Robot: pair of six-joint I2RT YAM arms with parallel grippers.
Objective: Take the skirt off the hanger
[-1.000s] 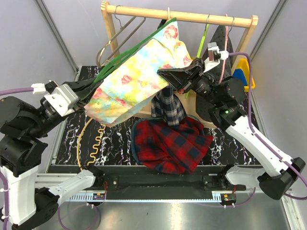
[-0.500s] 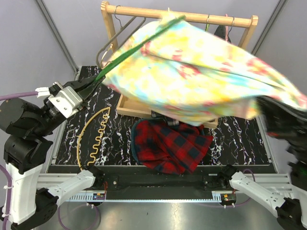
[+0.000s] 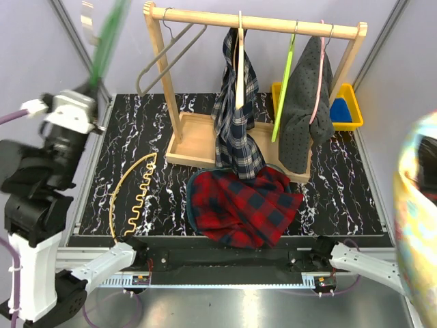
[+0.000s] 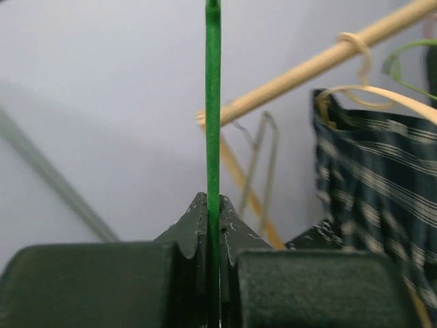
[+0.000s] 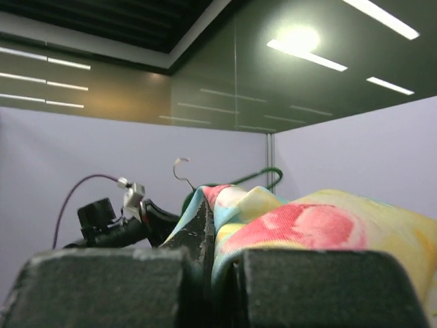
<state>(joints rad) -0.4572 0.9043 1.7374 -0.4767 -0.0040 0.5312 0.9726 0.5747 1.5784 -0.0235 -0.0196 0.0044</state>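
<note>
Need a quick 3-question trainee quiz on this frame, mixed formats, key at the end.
1. True or false: the floral yellow skirt hangs on the thin green hanger.
2. The left gripper is shut on: A) the hanger B) the skirt C) nothing
3. How many garments hang from the wooden rail?
Key: 1 false; 2 A; 3 two.

Rack [image 3: 252, 24] spans rear, plaid heap [image 3: 239, 208] centre, skirt [image 3: 416, 219] right
</note>
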